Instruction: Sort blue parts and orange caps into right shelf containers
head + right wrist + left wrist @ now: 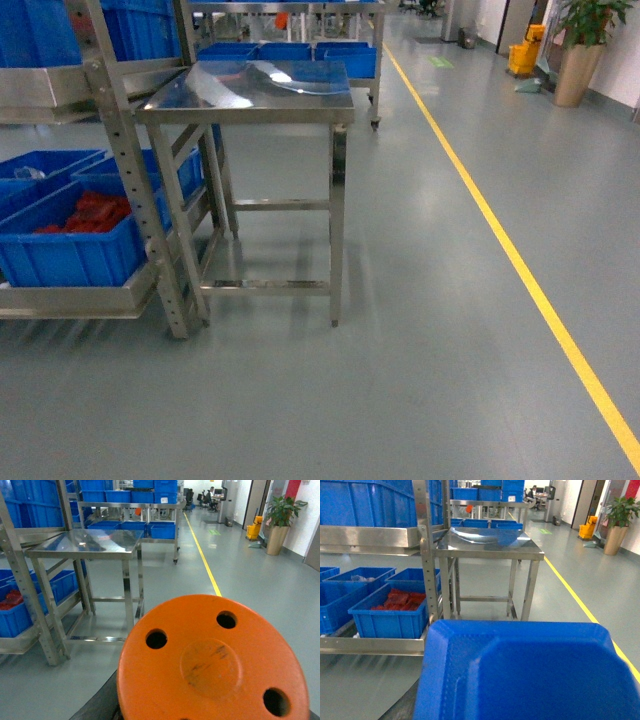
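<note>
A large blue part (530,675) with a bevelled rim fills the lower half of the left wrist view, right where the left gripper's jaws sit, so the fingers are hidden behind it. In the right wrist view an orange cap (215,665), a round disc face with three holes, covers the right gripper's jaws in the same way. The head view shows neither gripper. Bright-blue crates (70,250) stand on the low shelf at the left, one holding red pieces (95,212). More blue crates (285,52) sit on a far rack.
A bare steel table (245,100) stands ahead beside the steel shelf rack (120,180). A yellow floor line (520,270) runs along the right over grey floor. A potted plant (580,50) and a yellow mop bucket (523,55) stand far right.
</note>
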